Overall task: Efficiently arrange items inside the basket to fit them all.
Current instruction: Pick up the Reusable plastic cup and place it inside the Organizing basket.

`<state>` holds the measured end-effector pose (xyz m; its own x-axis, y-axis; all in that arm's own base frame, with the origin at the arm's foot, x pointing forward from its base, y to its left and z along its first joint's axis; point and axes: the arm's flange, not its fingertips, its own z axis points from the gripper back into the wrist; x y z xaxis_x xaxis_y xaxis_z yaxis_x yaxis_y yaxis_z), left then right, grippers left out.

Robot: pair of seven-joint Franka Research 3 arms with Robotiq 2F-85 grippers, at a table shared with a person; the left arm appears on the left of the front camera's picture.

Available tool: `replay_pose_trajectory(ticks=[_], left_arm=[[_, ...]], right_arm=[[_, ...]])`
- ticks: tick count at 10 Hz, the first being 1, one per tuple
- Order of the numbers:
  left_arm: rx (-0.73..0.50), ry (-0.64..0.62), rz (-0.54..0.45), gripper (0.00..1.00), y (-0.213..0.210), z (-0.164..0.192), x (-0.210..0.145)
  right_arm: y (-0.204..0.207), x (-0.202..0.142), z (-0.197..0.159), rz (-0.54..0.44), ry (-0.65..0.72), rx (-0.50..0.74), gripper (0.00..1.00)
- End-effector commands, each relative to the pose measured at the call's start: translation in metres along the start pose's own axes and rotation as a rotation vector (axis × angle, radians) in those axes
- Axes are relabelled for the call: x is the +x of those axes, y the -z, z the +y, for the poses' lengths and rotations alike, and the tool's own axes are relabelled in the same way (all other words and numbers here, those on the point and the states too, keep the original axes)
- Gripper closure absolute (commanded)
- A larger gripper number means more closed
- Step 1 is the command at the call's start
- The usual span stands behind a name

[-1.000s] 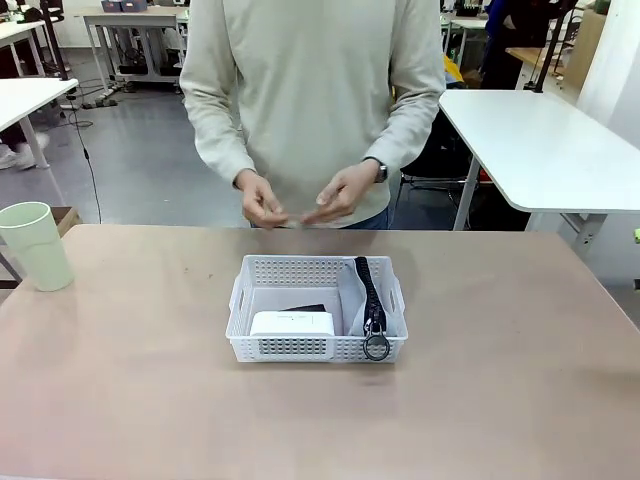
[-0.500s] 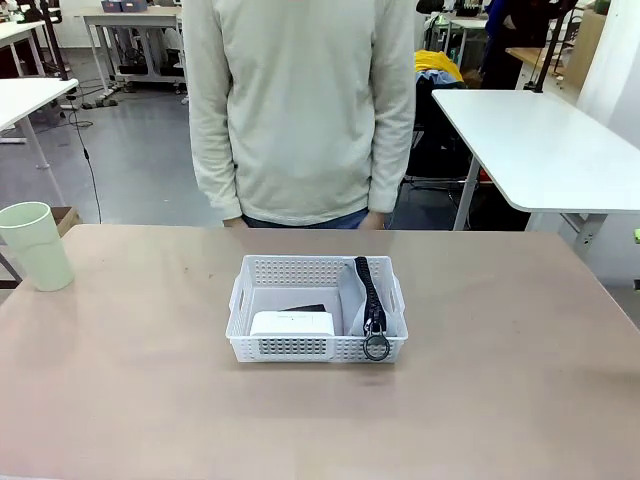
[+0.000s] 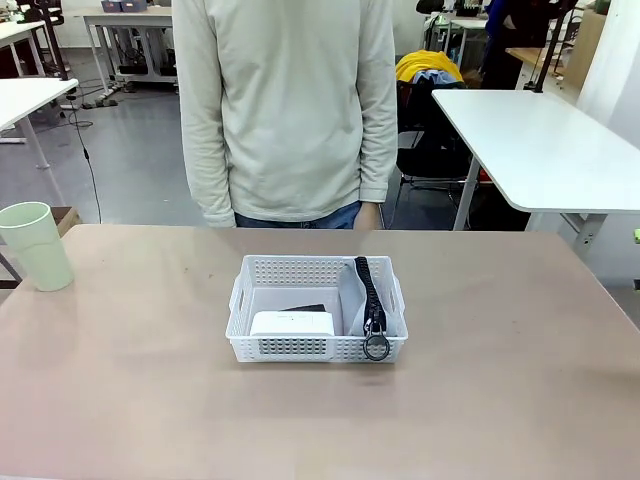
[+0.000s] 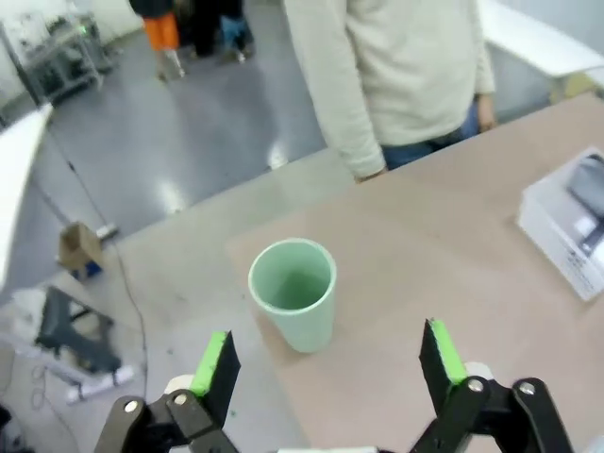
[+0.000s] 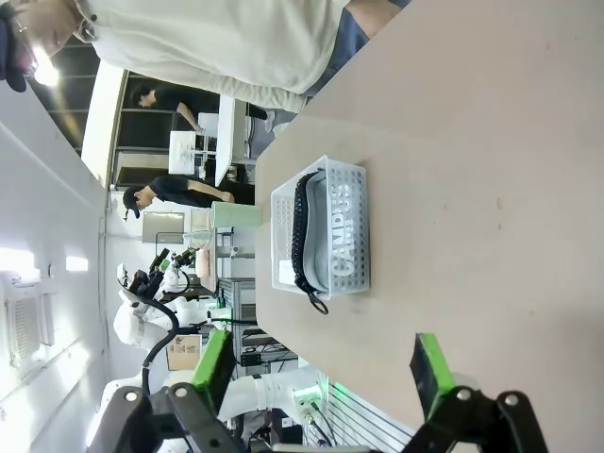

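The white lattice basket [image 3: 316,271] sits mid-table, also seen as the basket [image 5: 342,228] in the right wrist view and at the edge as the basket [image 4: 566,226] in the left wrist view. Inside it lie the white box [image 3: 292,324], the black stapler [image 3: 302,309] behind it, and the grey pouch [image 3: 356,300] with its black strap and ring [image 3: 376,347] hanging over the front rim. The pale green cup [image 3: 36,245] stands upright at the table's far left; the cup [image 4: 293,293] is just ahead of my open left gripper [image 4: 327,356]. My right gripper [image 5: 324,368] is open, well short of the basket.
A person in a cream sweater [image 3: 290,110] stands at the far table edge, arms hanging down. White tables [image 3: 545,140] and other people fill the room behind. Bare tabletop [image 3: 500,380] surrounds the basket.
The person has lowered both hands from in front of the body to the sides and stepped slightly left. Basket, items and cup have not moved.
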<state>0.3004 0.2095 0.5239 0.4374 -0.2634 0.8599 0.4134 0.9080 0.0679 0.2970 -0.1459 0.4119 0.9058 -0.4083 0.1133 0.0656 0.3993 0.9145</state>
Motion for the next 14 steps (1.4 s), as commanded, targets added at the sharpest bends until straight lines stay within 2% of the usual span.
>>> replay_pose_trajectory(ticks=[1,3,4,5,6,7,8,10,11,12,13,14], left_arm=[[-0.043,0.066,0.014,0.0,-0.002,-0.008,0.008],[-0.043,0.066,0.014,0.0,-0.002,-0.008,0.008],[-0.011,0.024,0.011,0.0,0.002,-0.003,0.003],[-0.165,0.07,0.165,0.0,0.013,0.01,-0.007],[-0.319,0.112,0.272,0.0,0.025,0.024,-0.022],[-0.374,0.105,0.314,0.0,0.031,0.034,-0.033],[-0.37,0.129,0.336,0.0,0.039,0.041,-0.041],[-0.369,0.177,0.323,0.0,0.065,0.053,-0.061],[-0.403,0.249,0.323,0.0,0.081,0.062,-0.08],[-0.501,0.371,0.277,0.0,0.088,0.078,-0.103],[-0.468,0.318,0.23,0.0,0.091,0.09,-0.119],[-0.449,0.267,0.142,0.0,0.094,0.1,-0.132]], right_arm=[[-0.002,0.001,0.0,-0.003,-0.027,0.015,0.0],[-0.002,0.001,0.0,-0.003,-0.027,0.015,0.0],[-0.002,0.001,0.0,-0.003,-0.027,0.015,0.0],[-0.002,0.001,0.0,-0.003,-0.027,0.015,0.0],[-0.002,0.001,0.0,-0.003,-0.027,0.015,0.0],[-0.002,0.001,0.0,-0.003,-0.027,0.015,0.0],[-0.002,0.001,0.0,-0.003,-0.027,0.015,0.0],[-0.002,0.001,0.0,-0.003,-0.027,0.015,0.0],[-0.002,0.001,0.0,-0.003,-0.027,0.015,0.0],[-0.002,0.001,0.0,-0.003,-0.027,0.015,0.0],[-0.002,0.001,0.0,-0.003,-0.027,0.015,0.0],[-0.002,0.001,0.0,-0.003,-0.027,0.015,0.0]])
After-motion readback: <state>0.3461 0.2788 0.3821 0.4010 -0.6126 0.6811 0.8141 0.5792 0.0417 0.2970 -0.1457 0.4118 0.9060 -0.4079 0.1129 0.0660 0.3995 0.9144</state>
